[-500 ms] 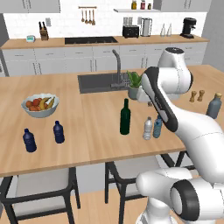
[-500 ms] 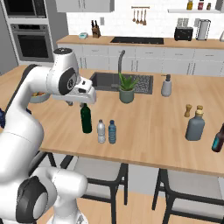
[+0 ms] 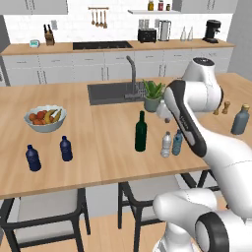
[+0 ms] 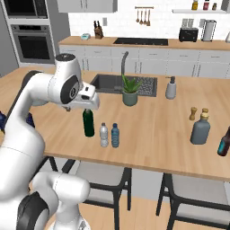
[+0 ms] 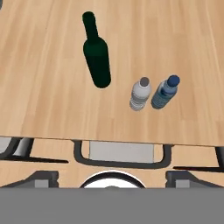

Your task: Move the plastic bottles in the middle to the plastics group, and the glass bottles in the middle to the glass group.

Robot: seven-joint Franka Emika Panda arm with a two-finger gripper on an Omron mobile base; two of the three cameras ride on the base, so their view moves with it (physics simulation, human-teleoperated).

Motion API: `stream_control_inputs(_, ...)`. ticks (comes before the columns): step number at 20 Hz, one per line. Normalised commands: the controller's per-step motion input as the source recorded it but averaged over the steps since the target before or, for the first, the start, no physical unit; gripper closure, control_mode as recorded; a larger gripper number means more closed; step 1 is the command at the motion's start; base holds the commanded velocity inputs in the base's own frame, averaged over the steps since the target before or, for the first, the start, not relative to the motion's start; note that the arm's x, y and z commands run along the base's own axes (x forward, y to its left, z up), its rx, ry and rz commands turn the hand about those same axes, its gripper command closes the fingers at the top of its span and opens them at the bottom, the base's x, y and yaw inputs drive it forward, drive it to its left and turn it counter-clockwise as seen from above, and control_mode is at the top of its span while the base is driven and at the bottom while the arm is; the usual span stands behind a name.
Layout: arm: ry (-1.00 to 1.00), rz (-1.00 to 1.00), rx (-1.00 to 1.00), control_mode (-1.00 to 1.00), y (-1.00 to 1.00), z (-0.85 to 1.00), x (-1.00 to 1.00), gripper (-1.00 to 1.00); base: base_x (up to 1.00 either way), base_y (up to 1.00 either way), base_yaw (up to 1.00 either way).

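Wooden counter (image 3: 98,147): tall dark green bottle (image 3: 141,132) upright beside clear bottle (image 3: 167,144); jaws' state unclear.

Both base views look forward and down from behind the white arm, one from its left, one from its right, across the long wooden island counter (image 3: 98,147) toward the back wall. They share the tall dark green glass bottle (image 3: 141,132) and the sink. The hand view looks steeply down, nearer, on that bottle (image 5: 97,54).

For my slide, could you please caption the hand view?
Tall dark green glass bottle beside clear and teal plastic bottles on wooden counter.
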Motion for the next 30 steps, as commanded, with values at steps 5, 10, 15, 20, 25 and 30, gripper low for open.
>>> stream_control_inputs(5, -0.20, 0.06, 0.00, -1.00, 0.42, -0.03, 0.11, -1.00, 0.00, 0.00, 0.00)
stream_control_inputs(10, -0.11, -0.08, -0.01, -1.00, 0.42, -0.01, 0.66, -1.00, 0.00, 0.00, 0.00)
stream_control_inputs(15, 0.06, -0.02, 0.00, -1.00, 0.12, -0.12, 0.90, -1.00, 0.00, 0.00, 0.00)
stream_control_inputs(20, 0.10, 0.00, 0.00, -1.00, -0.05, -0.19, 0.73, -1.00, 0.00, 0.00, 0.00)
stream_control_inputs(25, 0.16, 0.00, 0.00, -1.00, -0.08, -0.27, 0.46, -1.00, 0.00, 0.00, 0.00)
stream_control_inputs(30, 0.00, 0.05, 0.00, -1.00, 0.01, -0.23, 0.35, -1.00, 0.00, 0.00, 0.00)
